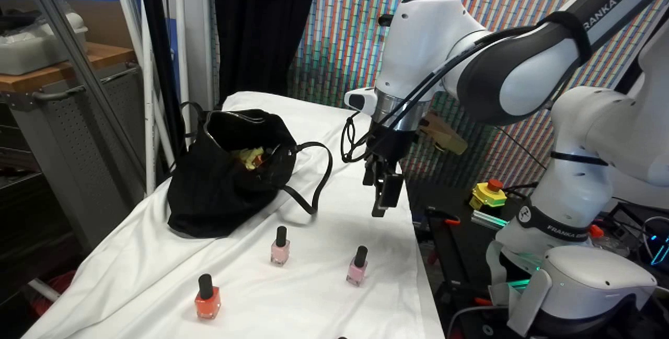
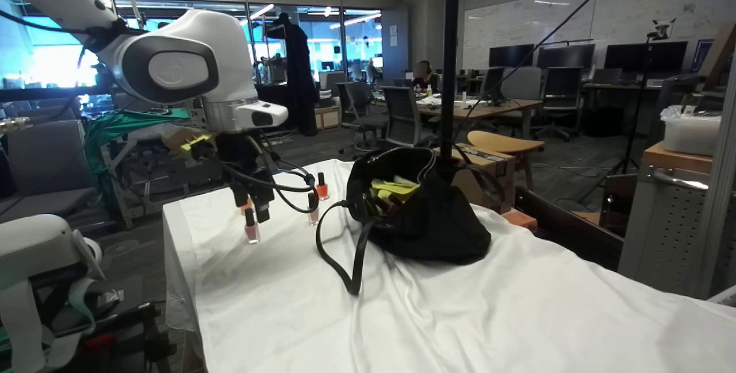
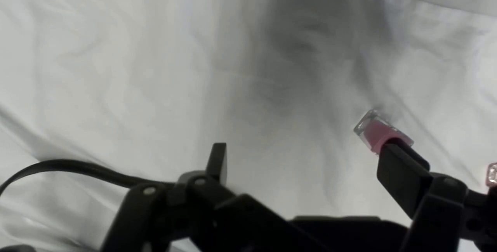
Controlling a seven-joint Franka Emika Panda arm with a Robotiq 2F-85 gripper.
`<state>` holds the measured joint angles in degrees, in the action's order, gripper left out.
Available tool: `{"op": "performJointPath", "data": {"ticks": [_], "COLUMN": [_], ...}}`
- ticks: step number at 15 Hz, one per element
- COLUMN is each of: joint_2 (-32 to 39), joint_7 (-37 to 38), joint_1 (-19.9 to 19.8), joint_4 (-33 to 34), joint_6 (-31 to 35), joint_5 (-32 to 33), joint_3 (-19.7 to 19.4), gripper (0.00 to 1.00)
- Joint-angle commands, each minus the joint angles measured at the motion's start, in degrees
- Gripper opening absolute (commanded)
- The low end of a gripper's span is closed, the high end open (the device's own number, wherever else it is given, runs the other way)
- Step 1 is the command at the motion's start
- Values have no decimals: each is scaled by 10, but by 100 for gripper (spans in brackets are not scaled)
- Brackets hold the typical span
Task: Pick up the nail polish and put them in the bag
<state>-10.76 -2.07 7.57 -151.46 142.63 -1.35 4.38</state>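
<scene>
Several nail polish bottles stand upright on the white cloth. In an exterior view I see a mauve-pink bottle (image 1: 356, 272), a pale pink bottle (image 1: 280, 253) and an orange-red bottle (image 1: 207, 303); a dark cap (image 1: 342, 337) shows at the bottom edge. The black bag (image 2: 428, 226) sits open with yellow-green inside; it also shows in an exterior view (image 1: 219, 193). My gripper (image 1: 385, 209) is open and empty above the cloth, beside the mauve-pink bottle. In the wrist view, the right finger of my gripper (image 3: 304, 159) covers part of that bottle's cap (image 3: 379, 132).
The bag's loop handle (image 1: 320, 182) stretches over the cloth toward my gripper and shows in the wrist view (image 3: 77, 165). The table edge (image 1: 418, 255) runs close to the gripper on the robot's side. A black pole (image 2: 450, 62) rises behind the bag.
</scene>
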Motion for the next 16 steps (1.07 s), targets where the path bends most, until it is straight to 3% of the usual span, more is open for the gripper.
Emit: {"op": "performJointPath", "data": {"ticks": [1,10,16], "joint_2": [-11,48,89], "joint_7": [-5,68,133], "joint_1": [19,49,49], "joint_4": [-6,19,50], "joint_6": [-4,24,49], "joint_5": [-35,-23,-11], "joint_3": [15,76,87], "gripper": [100,100,100]}}
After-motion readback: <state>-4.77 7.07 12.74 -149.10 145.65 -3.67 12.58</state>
